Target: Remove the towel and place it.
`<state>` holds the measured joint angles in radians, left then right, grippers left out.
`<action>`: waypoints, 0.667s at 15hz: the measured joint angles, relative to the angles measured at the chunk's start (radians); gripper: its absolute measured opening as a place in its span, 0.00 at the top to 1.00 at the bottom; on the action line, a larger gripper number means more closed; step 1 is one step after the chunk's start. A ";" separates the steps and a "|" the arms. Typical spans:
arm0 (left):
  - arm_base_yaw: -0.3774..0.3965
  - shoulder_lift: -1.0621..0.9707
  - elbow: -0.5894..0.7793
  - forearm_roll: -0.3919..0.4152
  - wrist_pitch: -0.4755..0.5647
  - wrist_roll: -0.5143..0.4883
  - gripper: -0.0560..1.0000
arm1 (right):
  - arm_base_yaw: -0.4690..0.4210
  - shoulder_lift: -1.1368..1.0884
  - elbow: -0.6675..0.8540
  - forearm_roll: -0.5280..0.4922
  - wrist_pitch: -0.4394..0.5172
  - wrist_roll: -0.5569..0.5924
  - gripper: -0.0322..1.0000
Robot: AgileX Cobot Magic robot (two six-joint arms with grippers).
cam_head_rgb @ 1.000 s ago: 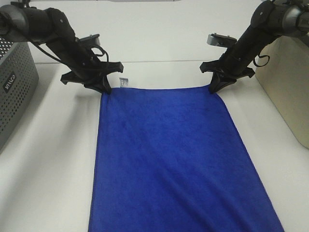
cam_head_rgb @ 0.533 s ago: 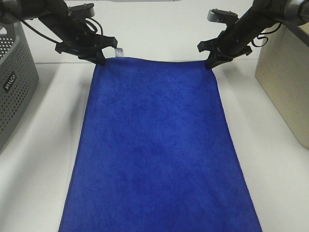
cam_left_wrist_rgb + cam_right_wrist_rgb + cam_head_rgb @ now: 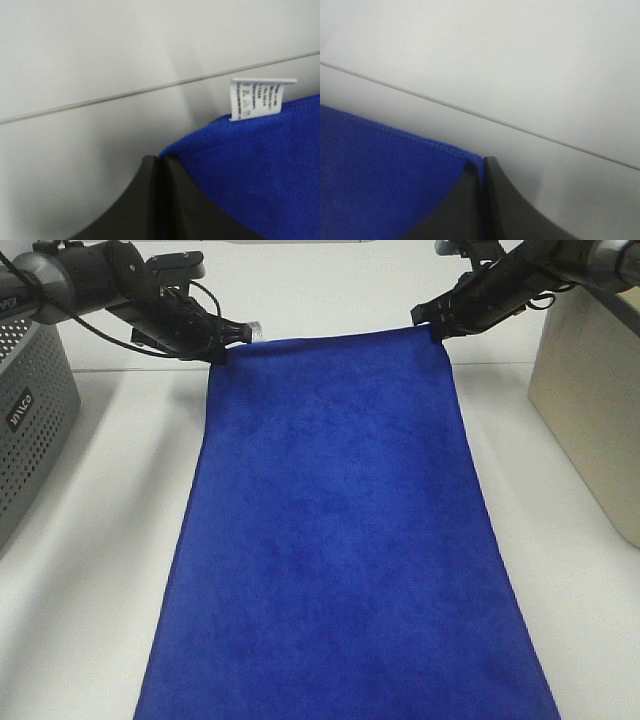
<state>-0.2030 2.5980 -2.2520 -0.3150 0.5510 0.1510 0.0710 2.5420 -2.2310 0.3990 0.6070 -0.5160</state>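
The royal-blue towel hangs stretched between my two grippers and drapes down toward the front edge of the view. My left gripper is shut on its far left corner, beside the small white tag. My right gripper is shut on its far right corner. In the left wrist view the shut fingers pinch the blue cloth below the tag. In the right wrist view the shut fingers pinch the towel's hemmed corner.
A grey perforated basket stands at the left edge of the white table. A beige box stands at the right edge. The white table top continues beyond a thin seam line.
Both grippers have risen and moved back with the towel's far corners. The far edge has lifted off the table and the towel has been drawn up.
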 joint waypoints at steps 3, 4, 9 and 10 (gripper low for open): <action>0.000 0.026 0.000 -0.001 -0.085 0.003 0.95 | 0.000 0.031 -0.001 0.002 -0.049 -0.004 0.95; -0.005 0.031 0.000 0.000 -0.108 0.004 0.95 | 0.000 0.052 -0.001 0.002 -0.053 -0.008 0.95; -0.034 0.071 0.000 0.007 -0.242 0.076 0.95 | 0.000 0.112 -0.001 -0.007 -0.162 -0.016 0.95; -0.034 0.074 0.000 0.010 -0.254 0.076 0.95 | 0.000 0.112 -0.001 -0.009 -0.176 -0.019 0.95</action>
<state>-0.2370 2.6720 -2.2520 -0.3050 0.2970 0.2270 0.0710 2.6540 -2.2320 0.3900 0.4310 -0.5350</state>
